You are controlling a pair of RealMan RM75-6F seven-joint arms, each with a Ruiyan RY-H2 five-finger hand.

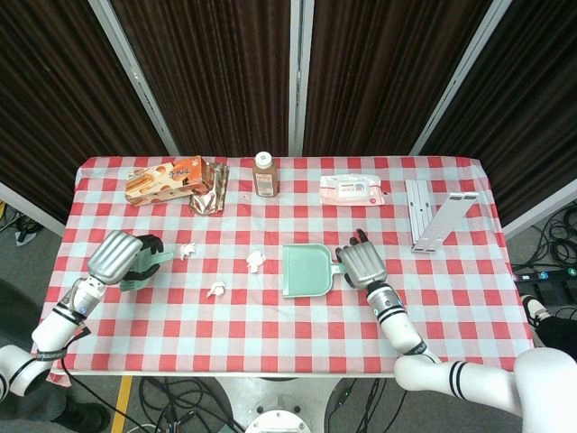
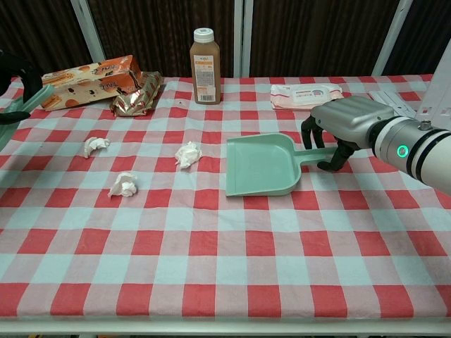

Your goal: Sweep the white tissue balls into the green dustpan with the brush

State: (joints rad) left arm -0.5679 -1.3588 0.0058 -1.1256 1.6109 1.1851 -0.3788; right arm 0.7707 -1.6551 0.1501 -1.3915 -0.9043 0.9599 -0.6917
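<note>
the green dustpan point(image 2: 258, 166) lies flat on the checked counter point(image 2: 211, 267), mouth toward the tissue balls, its handle gripped by the right hand point(image 2: 343, 127), whose fingers curl round it. three tissue balls lie apart on the cloth to its left: one point(image 2: 187, 154) near the pan's mouth, one point(image 2: 123, 184) nearer the front edge, one point(image 2: 94, 146) further left. the left hand point(image 1: 120, 258) at the counter's left side holds the brush point(image 1: 144, 268), fingers closed round it. along the back stand a brown bottle point(image 2: 205, 56), a snack box point(image 2: 88, 81), a foil wrapper point(image 2: 136, 97) and a wipes pack point(image 2: 306, 96).
</note>
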